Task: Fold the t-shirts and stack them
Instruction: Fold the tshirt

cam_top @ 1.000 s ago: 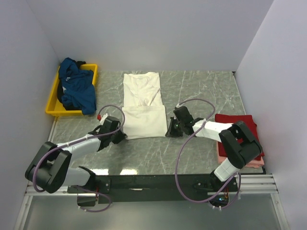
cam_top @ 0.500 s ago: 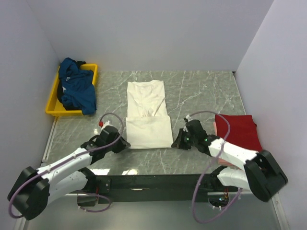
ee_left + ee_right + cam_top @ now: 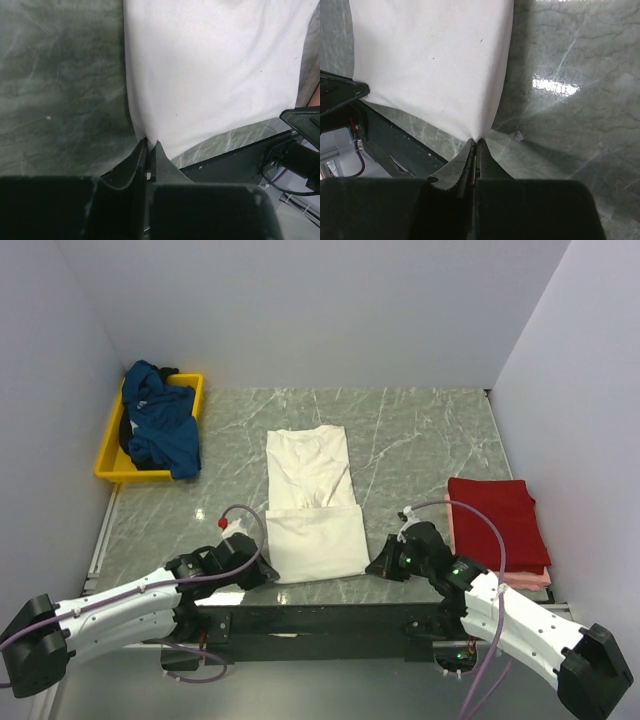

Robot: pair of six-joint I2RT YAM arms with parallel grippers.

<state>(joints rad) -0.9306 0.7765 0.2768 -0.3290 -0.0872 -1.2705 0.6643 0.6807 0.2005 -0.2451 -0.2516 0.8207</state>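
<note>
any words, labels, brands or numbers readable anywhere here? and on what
None can be read in any view.
The cream shirt, red shirt and yellow tray are all plain, with no print, tag or sign showing; the blue shirt has a small white mark, too small to read.

4 t-shirts [image 3: 310, 510], 1 yellow tray [image 3: 128, 477]
</note>
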